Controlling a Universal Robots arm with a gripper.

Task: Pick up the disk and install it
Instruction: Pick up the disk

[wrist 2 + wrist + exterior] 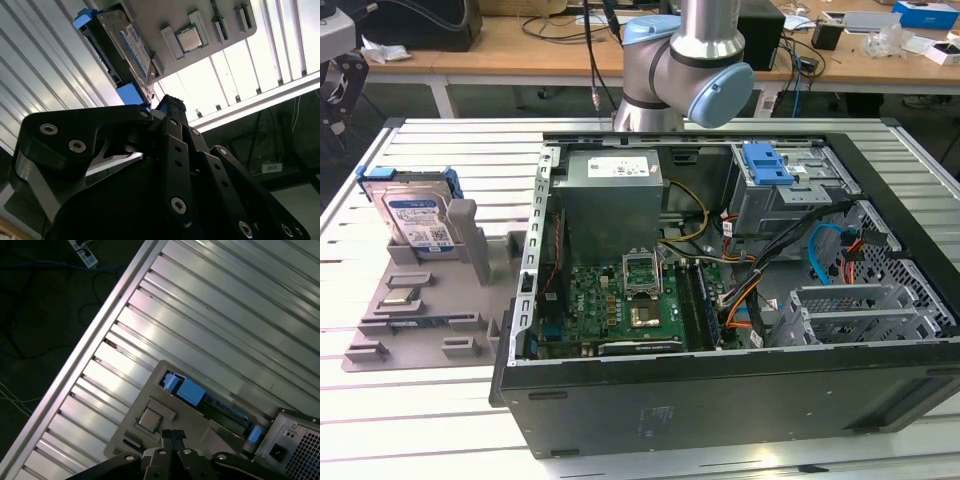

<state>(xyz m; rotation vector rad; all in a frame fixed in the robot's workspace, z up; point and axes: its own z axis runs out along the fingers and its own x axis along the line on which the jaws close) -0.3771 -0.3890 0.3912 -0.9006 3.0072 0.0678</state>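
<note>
The disk [418,218] is a silver drive with a white-and-blue label in a blue carrier. It stands on edge in a grey fixture tray [430,300] on the exterior view's left, beside the open computer case [720,400]. In both wrist views my gripper [173,434] [167,102] hangs above the tray, clear of the disk [190,391] [125,42]. Its black fingers are shut together with nothing between them.
The arm [690,60] rises behind the case. Inside the case are a grey power-supply box [612,195], a motherboard [620,300], cables, and a drive cage with a blue latch [767,163]. A processor chip [148,418] lies on the tray. The ribbed metal table ends in an edge [95,335].
</note>
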